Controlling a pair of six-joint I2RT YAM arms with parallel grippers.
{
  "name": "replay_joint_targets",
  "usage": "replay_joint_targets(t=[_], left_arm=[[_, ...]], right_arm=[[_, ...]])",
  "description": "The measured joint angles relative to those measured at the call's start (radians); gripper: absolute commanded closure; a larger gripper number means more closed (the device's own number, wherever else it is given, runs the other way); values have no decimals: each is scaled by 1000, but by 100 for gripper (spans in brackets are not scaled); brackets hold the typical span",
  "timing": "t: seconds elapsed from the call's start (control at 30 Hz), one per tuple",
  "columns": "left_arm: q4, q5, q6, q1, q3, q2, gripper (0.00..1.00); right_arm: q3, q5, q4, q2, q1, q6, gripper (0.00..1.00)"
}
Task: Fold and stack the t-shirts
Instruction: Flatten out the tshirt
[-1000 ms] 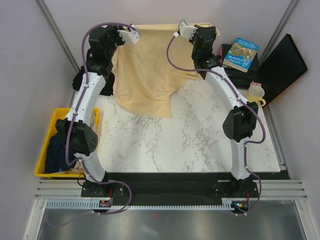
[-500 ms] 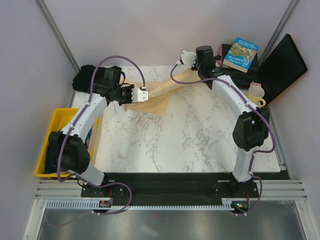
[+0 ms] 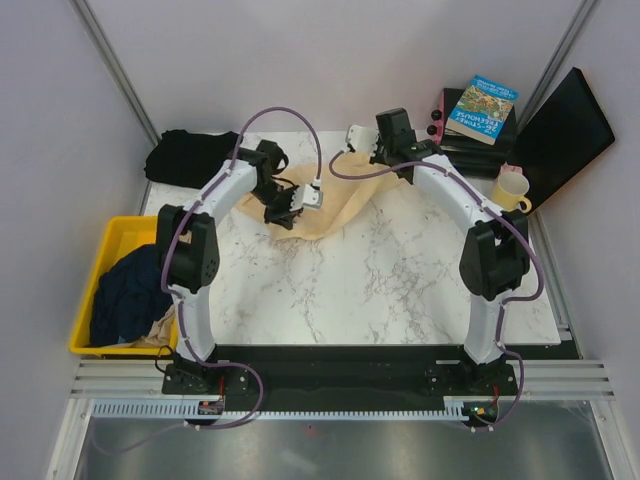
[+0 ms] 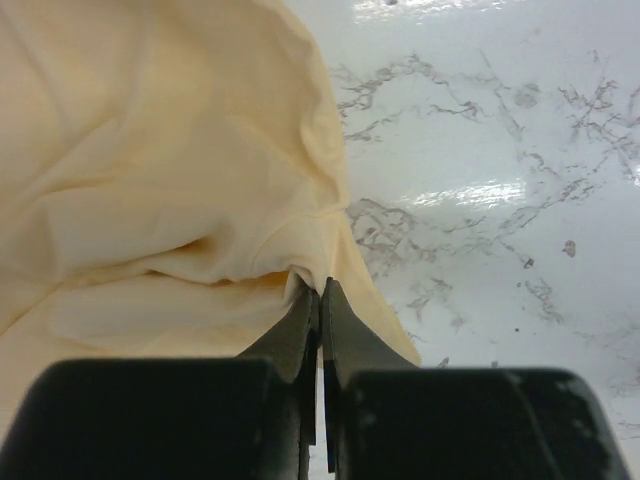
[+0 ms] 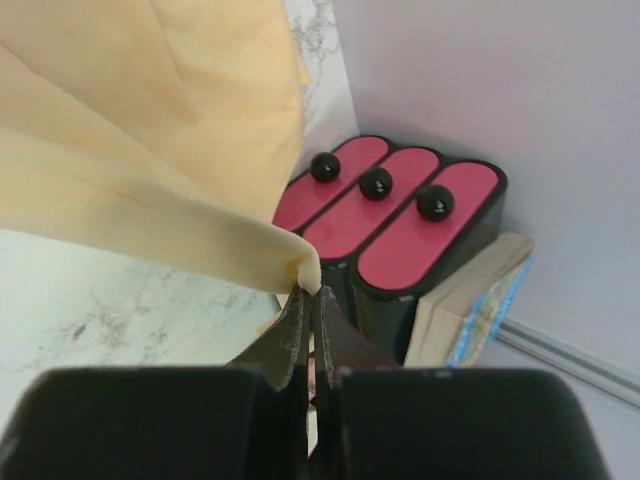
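— Marble-patterned tabletop (image 3: 400, 270), plain grey walls around it. Where is the cream-yellow t-shirt (image 3: 345, 198)?
— Bunched at the far middle of the table, drawn out between the two grippers.
— How does the left arm stand?
— It rises from its base at the near edge and folds at the far left, with the forearm doubling back to the right. The left gripper (image 4: 320, 288) sits low over the marble, jaws pinched tight on a fold at the shirt's edge.
— And the right arm?
— It is stretched along the right side, then bent leftward at the far edge. The right gripper (image 5: 308, 292) is clamped on a corner of the same shirt, and the cloth stretches away from it above the marble. A red-and-black case (image 5: 400, 215) and a book (image 3: 482, 108) lie just beyond.
— Any other shirts?
— A black t-shirt (image 3: 190, 158) is heaped at the far left corner. A dark navy t-shirt (image 3: 125, 295) lies in the yellow bin (image 3: 112, 240) beside the table's left edge.
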Motion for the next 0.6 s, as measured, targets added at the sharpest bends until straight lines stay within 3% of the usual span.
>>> replay_joint_targets(t=[0.07, 0.13, 0.2, 0.27, 0.6], left_arm=[[-26, -9, -14, -20, 28, 64, 98], [-32, -24, -39, -36, 71, 137, 89], [-40, -36, -69, -47, 115, 195, 69], [-41, -41, -97, -47, 139, 220, 59], [-3, -35, -203, 3, 151, 100, 44]], right_arm=[[0, -4, -1, 19, 8, 12, 100], [0, -6, -4, 42, 16, 27, 100], [0, -7, -12, 61, 21, 39, 100], [0, -7, -22, 71, 23, 46, 100], [-31, 2, -23, 72, 23, 89, 100]])
